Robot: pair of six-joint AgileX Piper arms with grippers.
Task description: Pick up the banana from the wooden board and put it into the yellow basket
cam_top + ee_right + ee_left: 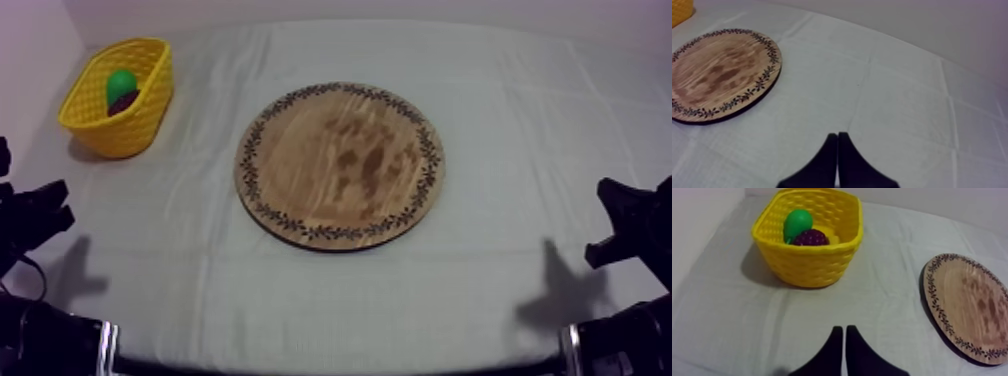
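In the yellow basket [807,263] we saw the pear [797,222] and grapes [810,237] plainly; the banana [831,234] (a pale yellow sliver behind the grapes) was largely hidden. Our left gripper [844,330] and right gripper [837,136] were closed on nothing, fingers together, away from the wooden board [972,303].

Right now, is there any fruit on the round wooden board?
No, the wooden board is empty, and the green pear and bunch of grapes lie in the yellow basket.
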